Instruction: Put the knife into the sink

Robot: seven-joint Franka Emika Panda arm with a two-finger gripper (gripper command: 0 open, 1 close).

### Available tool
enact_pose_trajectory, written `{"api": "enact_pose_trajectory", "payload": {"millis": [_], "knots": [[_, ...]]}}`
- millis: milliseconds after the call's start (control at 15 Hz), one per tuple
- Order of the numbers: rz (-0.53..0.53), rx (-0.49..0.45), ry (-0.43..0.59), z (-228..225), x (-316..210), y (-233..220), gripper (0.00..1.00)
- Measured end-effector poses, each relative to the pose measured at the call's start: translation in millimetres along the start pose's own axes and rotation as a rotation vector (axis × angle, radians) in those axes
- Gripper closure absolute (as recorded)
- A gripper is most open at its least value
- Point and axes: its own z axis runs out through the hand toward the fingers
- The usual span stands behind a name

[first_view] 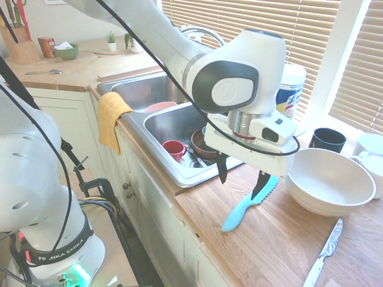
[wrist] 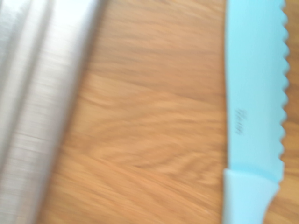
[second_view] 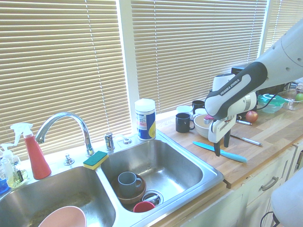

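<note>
Though near sink [second_view: 214, 178], knife [first_view: 239, 213] beside bowl [first_view: 323, 205]

Showed glossy metal on the sink [second_view: 212, 177]; beside it, smooth plastic on the knife [first_view: 242, 209], grained wood on the counter [first_view: 269, 242], matt cloth on the towel [first_view: 111, 119].

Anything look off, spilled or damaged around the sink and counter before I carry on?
Nothing spilled or visibly damaged. One oddity: the grey mug sits inside a brown bowl in the sink, beside the drain.
</note>
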Motion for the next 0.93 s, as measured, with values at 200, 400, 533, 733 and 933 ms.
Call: {"api": "enact_pose_trajectory", "payload": {"millis": [200, 400, 533, 733, 933], "knots": [[0.018, 0.008, 0.029, 13.8, 8.7, 9.7, 0.00], [0.029, 0.018, 0.063, 24.5, 14.4, 12.6, 0.00], [0.031, 0.020, 0.065, 24.9, 14.5, 12.8, 1.00], [0.032, 0.021, 0.065, 24.8, 14.5, 12.6, 1.00], [0.033, 0.021, 0.063, 24.6, 13.8, 12.2, 1.00]]}}
